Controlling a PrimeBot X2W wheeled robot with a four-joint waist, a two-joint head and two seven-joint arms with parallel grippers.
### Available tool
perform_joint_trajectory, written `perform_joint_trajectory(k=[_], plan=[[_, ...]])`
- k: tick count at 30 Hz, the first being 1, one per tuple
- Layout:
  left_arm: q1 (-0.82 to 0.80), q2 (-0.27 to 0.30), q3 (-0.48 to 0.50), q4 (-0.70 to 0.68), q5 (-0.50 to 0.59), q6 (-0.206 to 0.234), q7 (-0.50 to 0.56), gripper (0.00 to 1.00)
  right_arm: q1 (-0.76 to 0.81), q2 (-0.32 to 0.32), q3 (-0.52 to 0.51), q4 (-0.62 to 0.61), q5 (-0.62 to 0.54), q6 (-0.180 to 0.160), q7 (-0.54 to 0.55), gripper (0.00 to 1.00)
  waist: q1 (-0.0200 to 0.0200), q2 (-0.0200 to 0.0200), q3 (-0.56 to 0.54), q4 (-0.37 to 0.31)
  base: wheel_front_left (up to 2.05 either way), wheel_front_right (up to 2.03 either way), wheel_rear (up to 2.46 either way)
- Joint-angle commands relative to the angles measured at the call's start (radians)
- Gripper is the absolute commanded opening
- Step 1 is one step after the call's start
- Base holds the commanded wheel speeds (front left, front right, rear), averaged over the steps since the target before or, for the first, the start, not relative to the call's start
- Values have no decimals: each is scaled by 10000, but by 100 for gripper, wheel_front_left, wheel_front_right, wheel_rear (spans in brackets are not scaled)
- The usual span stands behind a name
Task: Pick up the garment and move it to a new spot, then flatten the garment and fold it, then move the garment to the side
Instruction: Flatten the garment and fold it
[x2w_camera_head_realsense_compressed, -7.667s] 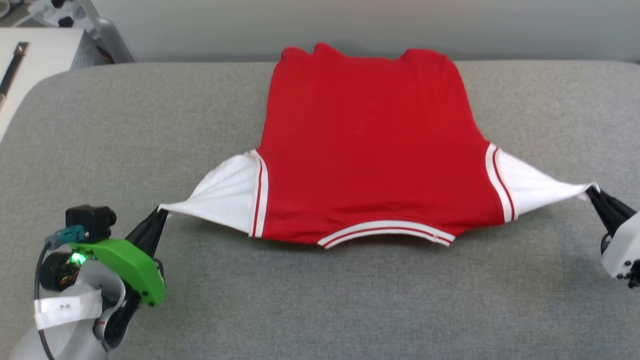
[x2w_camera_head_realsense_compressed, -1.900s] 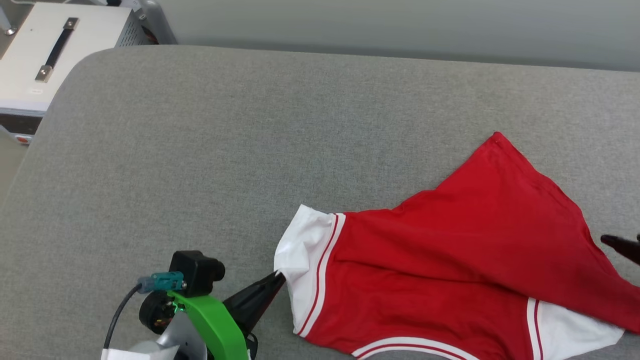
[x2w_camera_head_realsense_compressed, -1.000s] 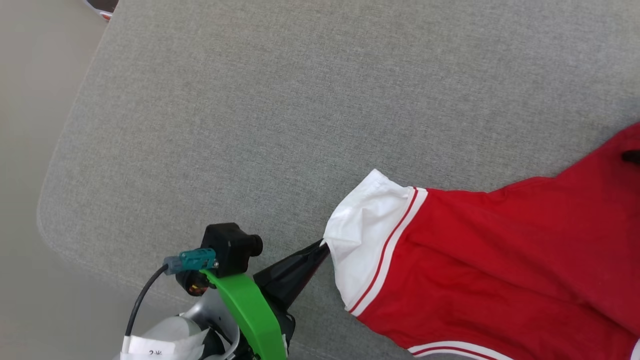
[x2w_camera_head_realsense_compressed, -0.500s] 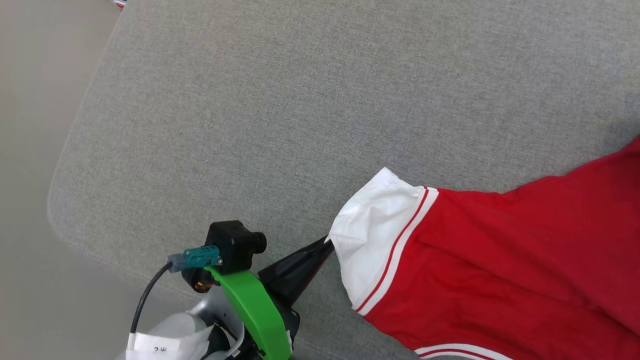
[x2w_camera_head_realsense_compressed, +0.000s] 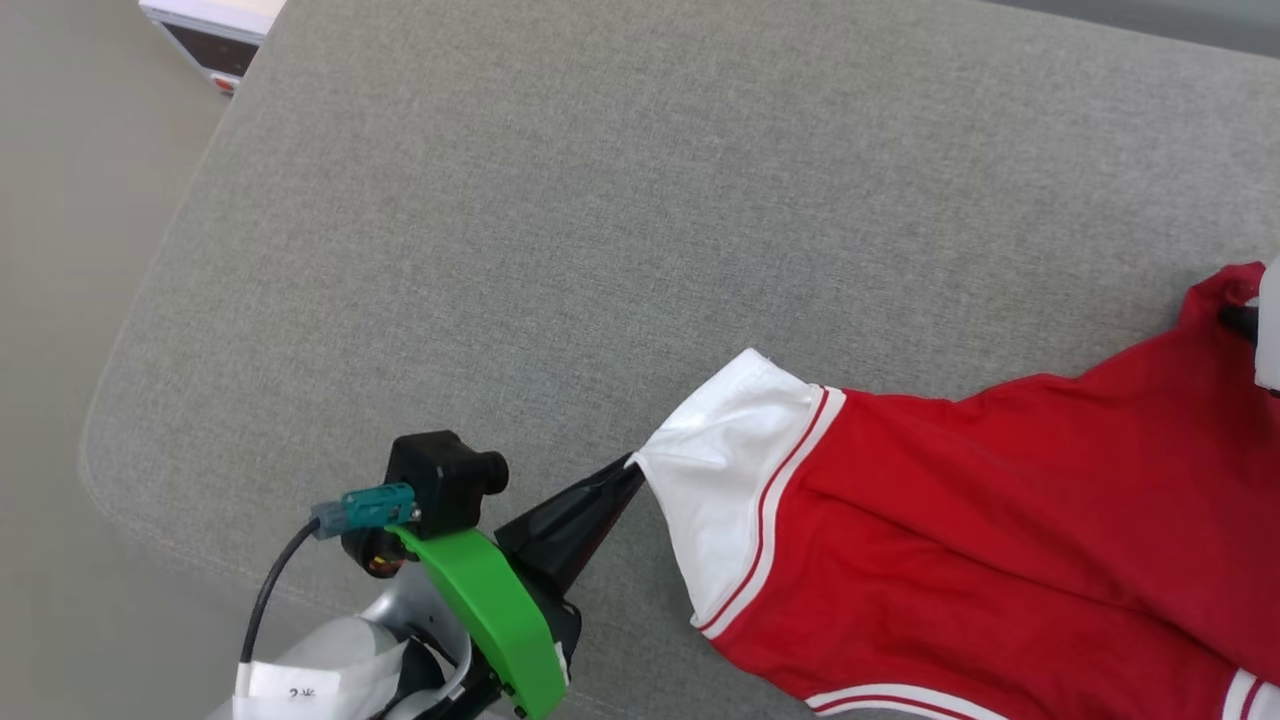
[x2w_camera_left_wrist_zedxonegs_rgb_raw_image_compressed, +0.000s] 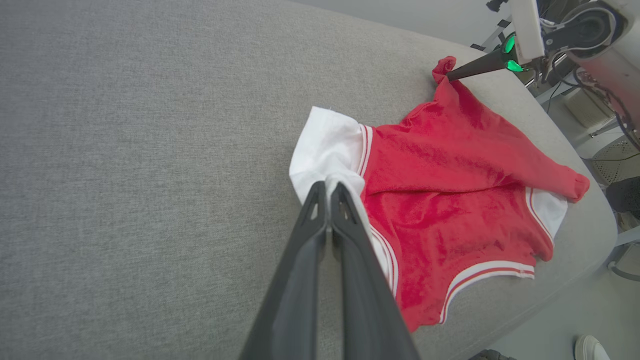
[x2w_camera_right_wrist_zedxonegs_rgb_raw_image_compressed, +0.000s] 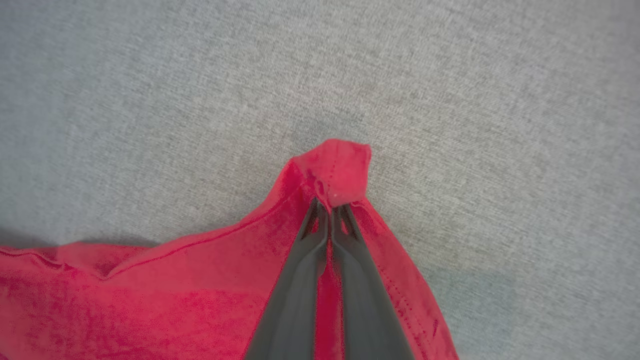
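Observation:
The garment, a red jersey with white sleeves and white-striped trim, lies rumpled and folded over itself at the right of the grey cushion. My left gripper is shut on the tip of its white sleeve; in the left wrist view the two dark fingers pinch that sleeve. My right gripper is shut on a red hem corner, which bunches up over its fingertips. That same gripper shows in the left wrist view, holding the far red corner. The print is hidden.
The grey cushion stretches wide and bare to the left and behind the garment. Its rounded edge drops to the floor at the left. A white box sits on the floor at the top left.
My right gripper has shut on the red hem corner. The head camera has shifted, so the picture has moved. My left gripper keeps its hold on the white sleeve.

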Motion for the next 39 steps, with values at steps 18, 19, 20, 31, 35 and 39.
perform_joint_trajectory(k=[18,19,20,31,35,39], plan=[[-73,1030,1311,-852,9,979,-394,0,934,-488,60,-1254,1527,-7,-2387,0,0,0,-2241,-1865,0,0,0],[-89,1076,1402,-897,13,1031,-427,0,1010,-494,31,-1352,1564,-7,-2487,0,0,0,-2323,-1945,0,0,0],[-107,1118,1515,-952,-1,1095,-471,0,1096,-491,-9,-1501,1625,-7,-2609,0,0,0,-2414,-2037,0,0,0],[-38,1417,2543,-1295,-196,1543,-1120,0,1908,-839,-460,-3363,1983,-7,-3229,0,0,0,-2964,-2895,0,0,0],[-87,1449,2965,-1431,-305,1656,-1424,0,2229,-830,-905,-4093,2149,-7,-3370,0,0,0,-3033,-3142,0,0,0],[-171,1603,3391,-1568,-273,1751,-1711,0,2523,-898,-1330,-4717,2198,-7,-3421,0,0,0,-3117,-3350,0,0,0]])
